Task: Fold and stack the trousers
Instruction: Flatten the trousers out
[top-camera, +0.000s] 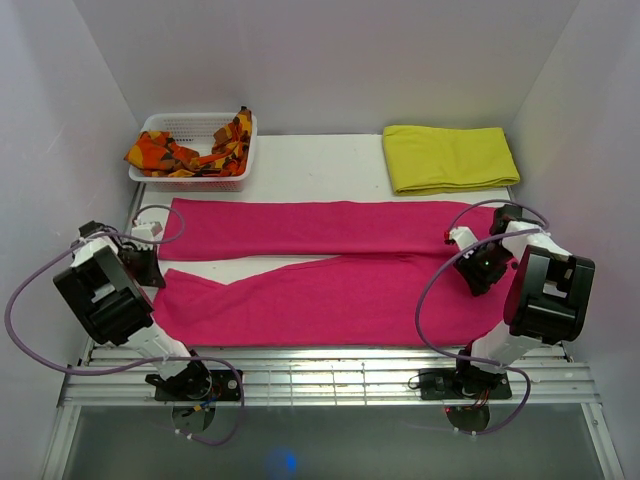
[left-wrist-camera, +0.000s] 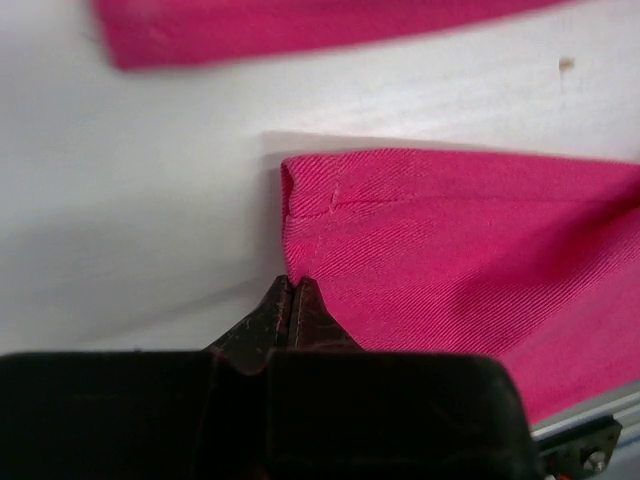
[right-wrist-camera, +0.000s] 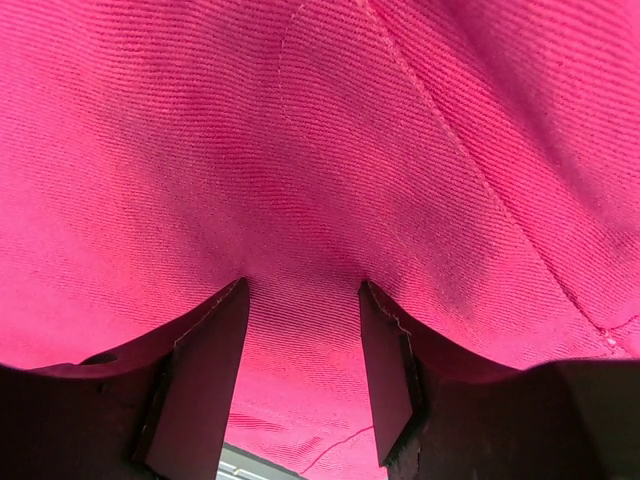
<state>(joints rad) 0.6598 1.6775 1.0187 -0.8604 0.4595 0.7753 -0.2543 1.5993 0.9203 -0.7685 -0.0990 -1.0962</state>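
Note:
The magenta-pink trousers (top-camera: 330, 295) lie spread flat across the table, waist at the right and both legs running left. My left gripper (top-camera: 150, 265) is at the hem corner of the near leg. In the left wrist view its jaws (left-wrist-camera: 292, 283) are shut, pinching the corner of the hem (left-wrist-camera: 450, 250), which stands slightly off the table. My right gripper (top-camera: 478, 268) is over the waist end. In the right wrist view it is open (right-wrist-camera: 305, 290), fingertips pressed down on the cloth (right-wrist-camera: 320, 150), with fabric lying smooth between them.
A white basket (top-camera: 200, 124) holding an orange-and-red patterned cloth (top-camera: 180, 155) stands at the back left. A folded yellow cloth (top-camera: 450, 157) lies at the back right. White walls close in on both sides. A metal rail (top-camera: 330, 362) runs along the near edge.

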